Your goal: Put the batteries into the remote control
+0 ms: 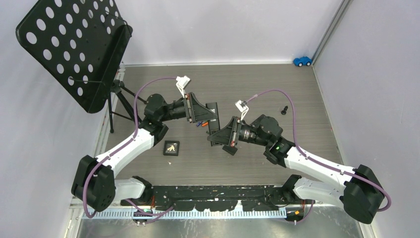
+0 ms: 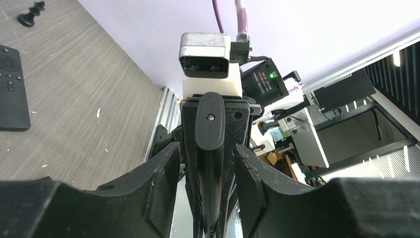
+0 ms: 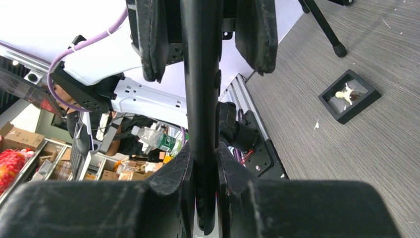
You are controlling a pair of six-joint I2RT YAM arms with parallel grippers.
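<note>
1. Currently the step in hand is handling the remote, not loading it. The remote (image 3: 200, 74) is up off the counter (image 1: 317, 99), edge-on between the two arms.
2. Right pincer (image 3: 204, 156) is clamped narrow on one end of the remote and alone carries it.
3. Left pincer (image 2: 207, 151) stands half-wide astride the remote's other end. A gap shows on both sides, so it grips nothing.
4. Batteries (image 1: 199, 124): orange and blue bits lying on the counter just beside the remote, on the left arm's side. None is in a pincer and none is visibly in the remote.
5. Can't tell which way the battery bay faces or whether its cover is off. Both wrist views show only the remote's thin edge.
6. Also there: a second remote (image 2: 11, 89) flat on the counter near the held remote, and a small black tray (image 1: 171, 148) well apart from it, toward the left arm's base.
7. Judgement: early in the task, no cells seated.
8. Next move, my guess: the left pincer closes on its end of the remote, while the right opens to let go of the remote and regrip it. Loading a battery later calls for a fine grip on a tiny cylinder that rolls, plus correct polarity.
</note>
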